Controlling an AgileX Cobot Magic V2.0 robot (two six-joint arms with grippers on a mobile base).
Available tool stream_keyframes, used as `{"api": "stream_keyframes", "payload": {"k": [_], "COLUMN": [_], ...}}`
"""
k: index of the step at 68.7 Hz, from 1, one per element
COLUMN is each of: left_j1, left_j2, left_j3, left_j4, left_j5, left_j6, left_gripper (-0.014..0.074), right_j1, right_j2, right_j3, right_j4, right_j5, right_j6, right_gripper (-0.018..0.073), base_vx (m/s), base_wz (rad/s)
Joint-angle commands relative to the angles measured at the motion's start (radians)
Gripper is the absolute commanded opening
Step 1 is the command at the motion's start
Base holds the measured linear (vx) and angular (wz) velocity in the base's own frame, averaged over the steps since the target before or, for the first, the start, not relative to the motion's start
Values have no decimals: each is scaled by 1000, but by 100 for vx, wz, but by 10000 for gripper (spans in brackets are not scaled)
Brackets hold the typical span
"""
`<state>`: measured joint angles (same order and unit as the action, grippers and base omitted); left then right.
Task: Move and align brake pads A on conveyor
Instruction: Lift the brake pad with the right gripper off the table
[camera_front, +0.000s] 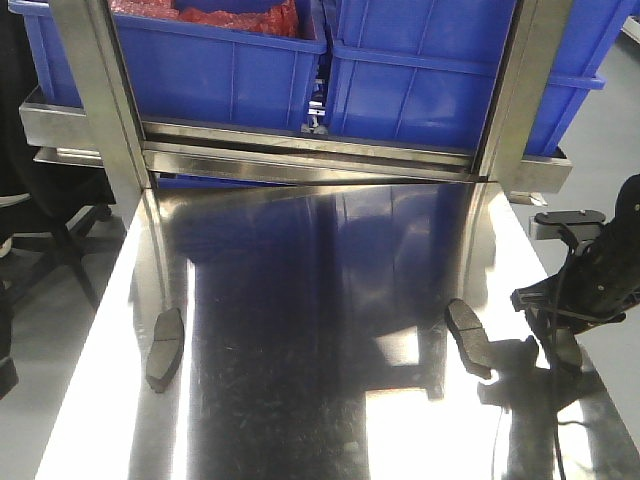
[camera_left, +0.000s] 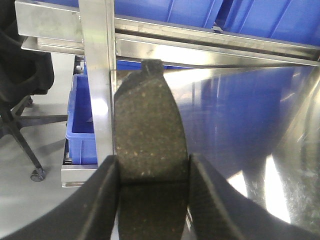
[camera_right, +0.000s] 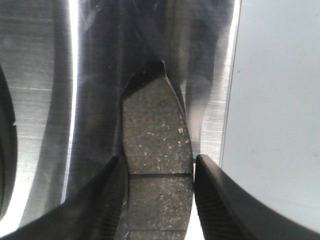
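— Since you stand closer, what is gripped right now?
— The left end effector (camera_left: 153, 159) is clamped on a brake pad (camera_left: 147, 115). The right end effector (camera_right: 160, 158) pinches another pad (camera_right: 155, 120) just inside the tabletop's (camera_front: 300, 300) right edge.
— And the rest?
— One loose pad (camera_front: 165, 348) lies near the left edge and a second loose pad (camera_front: 468, 338) right of centre, with open steel between them. Blue bins (camera_front: 220, 70) wall the far side.
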<state>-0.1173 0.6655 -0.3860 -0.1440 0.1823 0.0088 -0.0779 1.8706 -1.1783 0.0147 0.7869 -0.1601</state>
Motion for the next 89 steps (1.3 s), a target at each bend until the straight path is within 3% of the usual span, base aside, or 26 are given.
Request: {"api": "stream_keyframes", "payload": {"k": [1,47,72,89], "left_j1": [-7,-7,-7,-7], "left_j2": [-3,-3,-3,-3], "left_j3": [-33,-33,-33,-33], "left_j4": [-11,-11,-11,-11], "left_j5": [-91,-91,-91,-91], "left_j6": [-1,-1,-1,-1], "left_gripper": [104,104,104,104], "right_j1": [-2,-2,-2,-2], "right_j2": [-40,-9,-12,-112], "right_j3": [-28,-28,-28,-28], "right_j4": [-4,3,3,9], "right_j5": [-21,-4,3,-16], "right_j6": [-11,-6,-3,-24], "right_gripper": [310,300,-8,-8], "base_vx": [0,0,0,0], "base_wz": [0,0,0,0]}}
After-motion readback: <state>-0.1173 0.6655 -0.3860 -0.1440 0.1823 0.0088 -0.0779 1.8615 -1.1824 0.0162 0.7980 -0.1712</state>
